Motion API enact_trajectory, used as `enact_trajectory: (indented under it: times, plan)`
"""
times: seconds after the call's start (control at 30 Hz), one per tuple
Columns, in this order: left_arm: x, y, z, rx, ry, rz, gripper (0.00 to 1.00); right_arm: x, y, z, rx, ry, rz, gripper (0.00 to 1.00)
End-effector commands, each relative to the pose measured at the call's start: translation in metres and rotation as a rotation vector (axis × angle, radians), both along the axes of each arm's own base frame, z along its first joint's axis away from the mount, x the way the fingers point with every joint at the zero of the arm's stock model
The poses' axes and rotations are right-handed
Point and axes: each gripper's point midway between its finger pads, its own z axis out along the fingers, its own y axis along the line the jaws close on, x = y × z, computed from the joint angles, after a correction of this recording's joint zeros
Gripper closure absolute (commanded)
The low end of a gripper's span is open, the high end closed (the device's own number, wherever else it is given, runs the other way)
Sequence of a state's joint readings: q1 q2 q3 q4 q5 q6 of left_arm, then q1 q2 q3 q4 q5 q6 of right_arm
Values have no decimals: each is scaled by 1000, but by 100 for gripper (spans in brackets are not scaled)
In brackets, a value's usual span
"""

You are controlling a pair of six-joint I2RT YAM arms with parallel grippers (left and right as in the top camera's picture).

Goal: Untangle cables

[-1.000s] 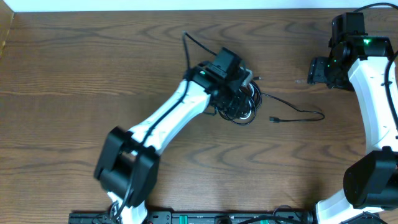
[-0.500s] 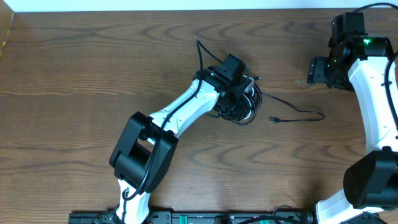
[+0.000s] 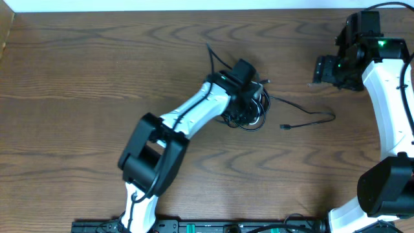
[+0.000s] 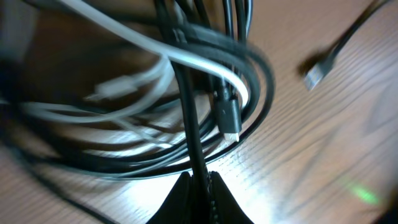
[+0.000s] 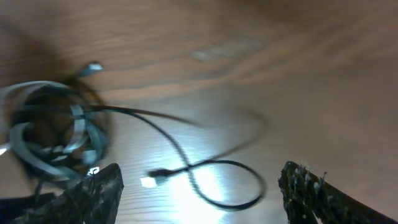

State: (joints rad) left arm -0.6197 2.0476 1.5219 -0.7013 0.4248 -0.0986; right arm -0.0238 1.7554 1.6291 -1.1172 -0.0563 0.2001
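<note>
Left claw [image 4: 200,186] is clamped on thin black cord [image 4: 189,112], directly over the coil it makes w/ thin white cord [image 4: 205,65]. Loose black tail runs out twd my right side; right claw [image 5: 200,174], jaws apart, is farther from its small plug end [image 5: 149,182].

The black cable [image 4: 189,118] crosses the white cable [image 4: 205,65] just ahead of the left gripper [image 4: 200,186], itself black. Under it, the table [image 3: 77,84] is brown with wavy darker grain.
</note>
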Motion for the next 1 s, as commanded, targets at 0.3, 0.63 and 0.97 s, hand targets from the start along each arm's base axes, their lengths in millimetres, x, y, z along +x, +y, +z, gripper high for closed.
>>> enact_trajectory:
  times: [0.3,0.63,0.97]
  plan:
    - [34,32,205,-309,-308,255,93,17,125,44,475,-201,415,23]
    - [43,62,293,-492,-495,345,92,20,157,41,369,-238,491,23]
    - [37,97,400,-700,-778,407,92,19,170,19,359,-184,510,23]
